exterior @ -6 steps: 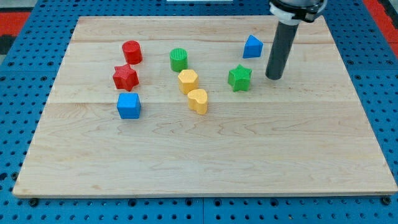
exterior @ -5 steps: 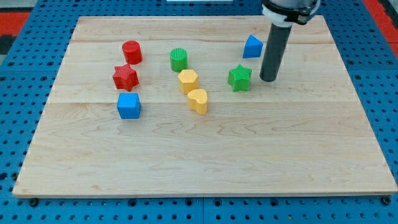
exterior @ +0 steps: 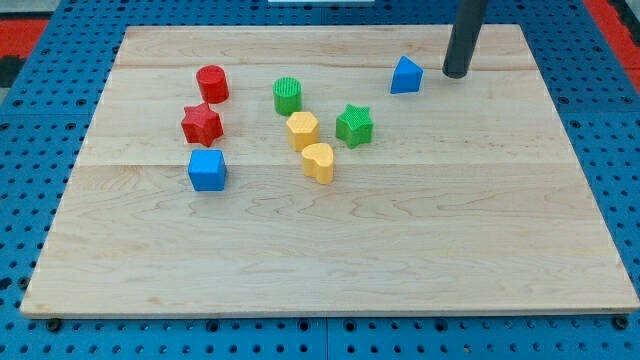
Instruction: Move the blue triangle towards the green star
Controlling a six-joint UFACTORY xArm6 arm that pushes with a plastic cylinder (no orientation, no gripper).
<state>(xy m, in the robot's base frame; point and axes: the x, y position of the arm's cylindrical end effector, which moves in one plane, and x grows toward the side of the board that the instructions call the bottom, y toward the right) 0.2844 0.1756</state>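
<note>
The blue triangle (exterior: 405,75) lies near the view's top right of the wooden board (exterior: 330,250). The green star (exterior: 354,125) lies below and to the left of it, close to the yellow hexagon (exterior: 302,130). My tip (exterior: 455,74) rests on the board just to the right of the blue triangle, a small gap apart from it. The dark rod rises out of the view's top.
A green cylinder (exterior: 287,95) sits left of the star. A yellow heart (exterior: 318,162) lies below the hexagon. A red cylinder (exterior: 212,83), a red star (exterior: 201,123) and a blue cube (exterior: 207,170) stand at the left.
The green star has shifted left, nearer the yellow hexagon. My tip has moved from beside the star up to the right of the blue triangle.
</note>
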